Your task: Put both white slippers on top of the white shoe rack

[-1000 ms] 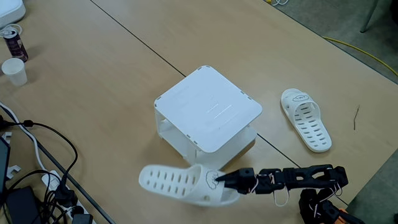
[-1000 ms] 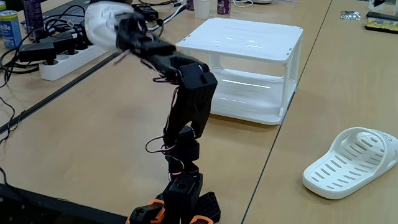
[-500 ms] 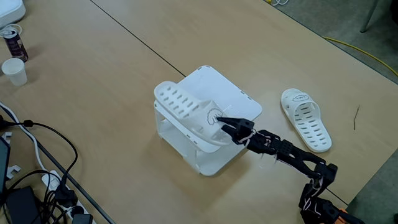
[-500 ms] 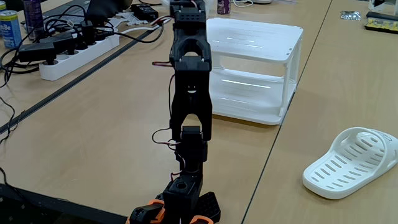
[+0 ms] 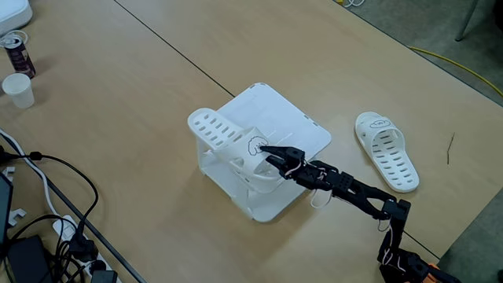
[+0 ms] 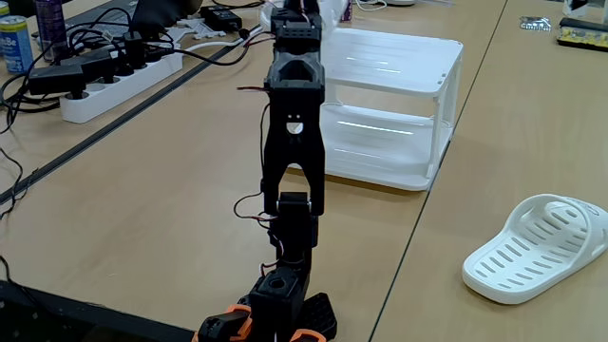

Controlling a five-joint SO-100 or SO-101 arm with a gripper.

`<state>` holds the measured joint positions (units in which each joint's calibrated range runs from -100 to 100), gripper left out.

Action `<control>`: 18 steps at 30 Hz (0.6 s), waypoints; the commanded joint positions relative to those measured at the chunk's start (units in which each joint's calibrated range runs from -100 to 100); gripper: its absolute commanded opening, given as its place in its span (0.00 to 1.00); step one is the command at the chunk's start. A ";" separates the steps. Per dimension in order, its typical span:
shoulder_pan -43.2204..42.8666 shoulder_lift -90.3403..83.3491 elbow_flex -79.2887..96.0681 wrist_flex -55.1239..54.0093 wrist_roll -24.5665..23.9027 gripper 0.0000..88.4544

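Pinching the white slipper (image 5: 228, 141) at its strap, our gripper (image 5: 269, 154) should lower it squarely onto the white shoe rack (image 5: 295, 126) (it overhangs the left edge) before releasing.

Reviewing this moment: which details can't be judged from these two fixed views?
- Whether the held slipper rests on the shoe rack: no side view.
- Gripper in a fixed view: it is out of frame.
- Cartoon face on the other slipper: too small.
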<state>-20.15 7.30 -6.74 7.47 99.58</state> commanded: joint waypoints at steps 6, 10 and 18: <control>3.78 -0.78 -5.67 -0.13 0.42 0.01; 5.02 -1.03 -3.41 -0.13 0.42 0.01; 4.20 -0.95 -2.87 -0.13 0.42 0.01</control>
<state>-15.28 8.21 -6.74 7.47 99.58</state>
